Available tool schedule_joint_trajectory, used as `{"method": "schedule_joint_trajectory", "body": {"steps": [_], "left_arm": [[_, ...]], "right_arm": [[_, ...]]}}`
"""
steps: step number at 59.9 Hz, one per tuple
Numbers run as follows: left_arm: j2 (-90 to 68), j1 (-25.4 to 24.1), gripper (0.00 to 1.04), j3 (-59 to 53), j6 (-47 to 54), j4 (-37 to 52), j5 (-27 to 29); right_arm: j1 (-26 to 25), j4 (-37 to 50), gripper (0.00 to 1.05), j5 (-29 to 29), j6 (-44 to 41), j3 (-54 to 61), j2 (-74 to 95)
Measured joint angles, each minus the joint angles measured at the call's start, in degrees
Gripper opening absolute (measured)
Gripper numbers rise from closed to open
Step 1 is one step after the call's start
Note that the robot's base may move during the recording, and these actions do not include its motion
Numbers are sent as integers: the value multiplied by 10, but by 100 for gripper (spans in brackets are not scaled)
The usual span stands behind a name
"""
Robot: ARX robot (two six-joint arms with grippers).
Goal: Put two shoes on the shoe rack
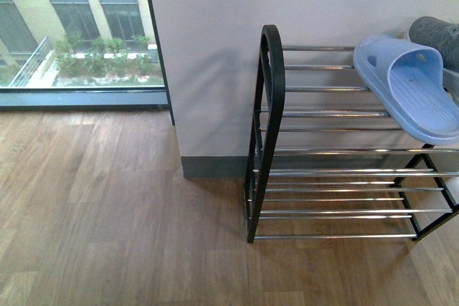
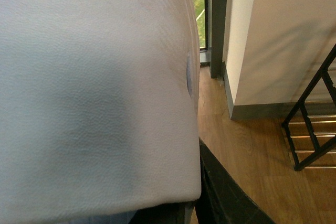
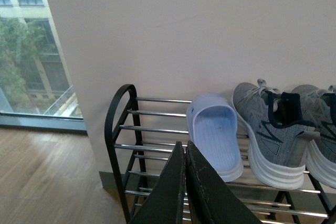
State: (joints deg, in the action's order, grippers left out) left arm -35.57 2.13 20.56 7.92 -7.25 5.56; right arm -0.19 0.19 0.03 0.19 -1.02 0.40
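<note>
A light blue slide sandal (image 1: pixel 412 87) lies sole down, toe end pointing out into the room. A plain off-white wall (image 1: pixel 215 48) rises at the back, ending in a grey baseboard (image 1: pixel 211 167) at floor level. Wood-plank flooring (image 1: pixel 107 213) covers the ground. To the left, a dark-framed floor-length window (image 1: pixel 79 26) shows a beige building and green shrubs outside. In the left wrist view, a pale, finely textured surface (image 2: pixel 94 93) fills most of the picture; its identity cannot be determined.

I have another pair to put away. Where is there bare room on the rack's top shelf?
Free: the rods of the shoe rack between its black end upright and the blue slipper. Crowded: past the slipper, the two shoes sit side by side.
</note>
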Motion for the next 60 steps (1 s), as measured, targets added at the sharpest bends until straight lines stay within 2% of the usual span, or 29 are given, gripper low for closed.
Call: {"method": "schedule_joint_trajectory", "body": {"steps": [24, 36, 51, 60], "left_arm": [[0, 0, 2, 0, 0, 0, 0], [0, 0, 2, 0, 0, 0, 0], [0, -1, 2, 0, 0, 0, 4], [0, -1, 2, 0, 0, 0, 2]], "right_arm": [[0, 0, 2, 0, 0, 0, 0], [0, 0, 35, 0, 0, 0, 0], [0, 0, 95, -2, 0, 0, -1], [0, 0, 95, -2, 0, 0, -1]]}}
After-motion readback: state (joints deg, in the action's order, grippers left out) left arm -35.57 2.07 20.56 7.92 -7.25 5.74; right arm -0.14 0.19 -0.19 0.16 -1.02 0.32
